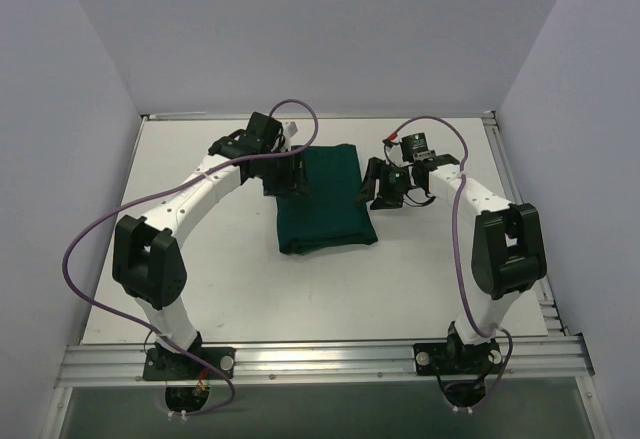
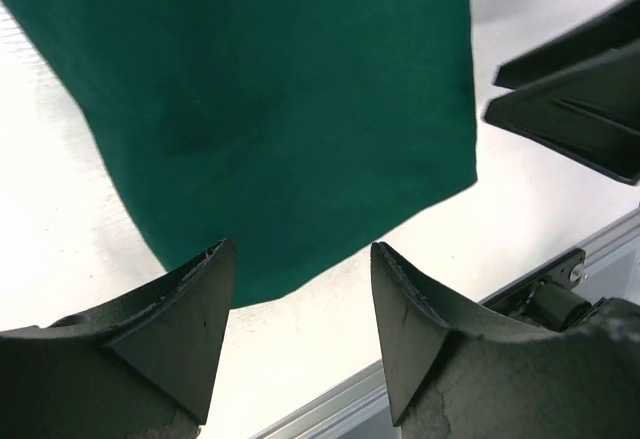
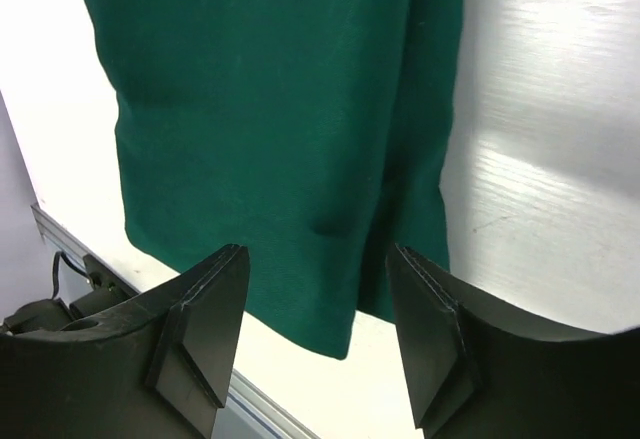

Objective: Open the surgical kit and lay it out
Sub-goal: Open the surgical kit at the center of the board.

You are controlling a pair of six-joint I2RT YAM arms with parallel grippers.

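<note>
dark green cloth wrap [image 1: 325,199] lies folded as a closed, roughly rectangular bundle near the middle of the white table [image 1: 230,284], slightly toward the far side, flat on the surface, between the two end effectors. left gripper [image 2: 300,249] is at the bundle's far left corner in the top view; its jaws stand apart with a clear gap, and the two black fingers [image 2: 185,309] frame a rounded corner of the cloth lying beyond and below the tips. no fabric is pinched between them; whether a fingertip touches the cloth cannot be told from this angle. right gripper [image 3: 318,251] is just beside the bundle's right edge in the top view, jaws likewise spread. its fingers [image 3: 205,309] frame the cloth's edge, where an overlapping folded layer shows as a vertical seam on the right side of the fabric. nothing is gripped between these fingers either, and contact with the cloth cannot be confirmed. the right gripper's black fingers also show at the upper right of the left wrist view, beyond the cloth's edge and apart from it. the bundle's folds are closed, and its contents are hidden.
</note>
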